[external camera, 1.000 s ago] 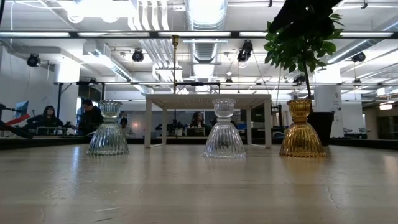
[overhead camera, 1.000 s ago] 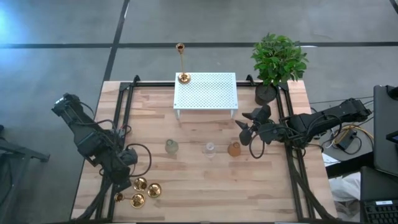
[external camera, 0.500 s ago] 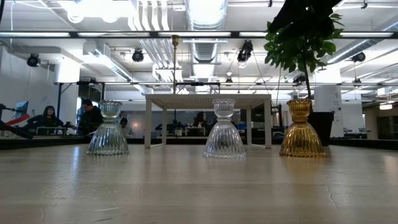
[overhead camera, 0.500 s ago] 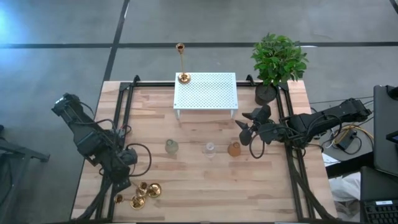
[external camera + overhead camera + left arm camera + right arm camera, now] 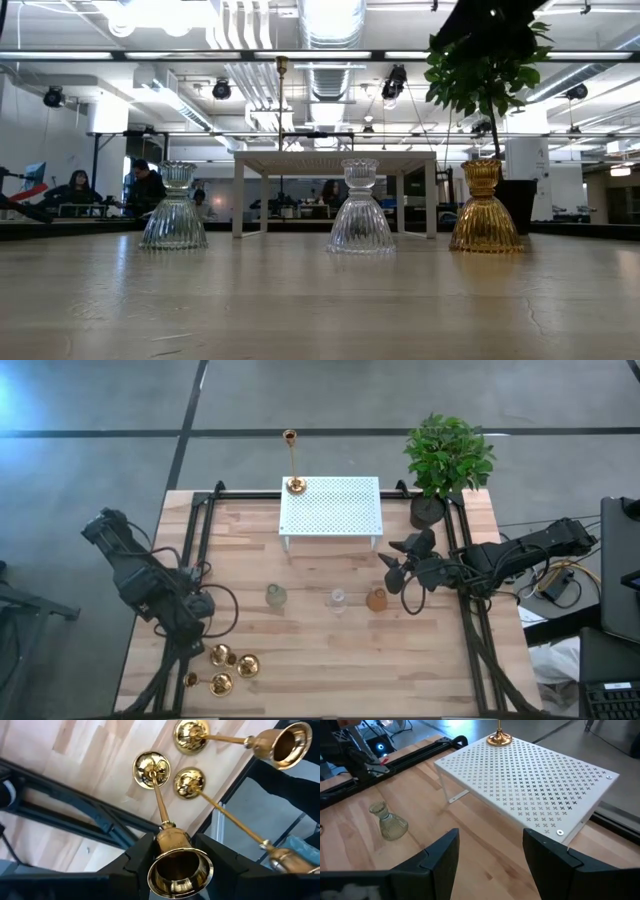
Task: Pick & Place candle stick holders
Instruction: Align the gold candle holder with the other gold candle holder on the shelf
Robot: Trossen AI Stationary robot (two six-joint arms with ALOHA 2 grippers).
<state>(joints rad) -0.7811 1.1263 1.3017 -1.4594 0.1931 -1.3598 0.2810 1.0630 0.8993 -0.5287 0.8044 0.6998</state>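
Note:
Three gold candle stick holders are at the table's near left corner, their round bases [image 5: 247,665] close together. My left gripper [image 5: 172,870] is above them, pointing steeply down, shut on the top cup of the nearest one [image 5: 159,805]. A fourth holder [image 5: 293,460] stands by its base on the far left corner of the white perforated shelf [image 5: 335,508]. My right gripper [image 5: 395,565] hovers open over the table right of the shelf, with nothing between its fingers [image 5: 440,852]. My left gripper pinches the holder's top cup [image 5: 175,845] between its two fingers [image 5: 137,857], just under the flared rim. It comes from above, slanting down along the stem. The holder stays nearly upright, its round base [image 5: 151,769] down at the table; whether the base rests there I cannot tell.
Three small ribbed glass holders stand in a row mid-table: greenish [image 5: 276,596], clear [image 5: 337,599], amber [image 5: 376,599]. A potted plant [image 5: 447,460] stands at the far right corner. Black rails [image 5: 195,530] run along both table sides. Bare wood lies near the front edge.
My left gripper has drawn back a little toward the table's left and far edges. The base of the holder nearest it has shifted slightly on the table, while the other two gold holders stay where they were.

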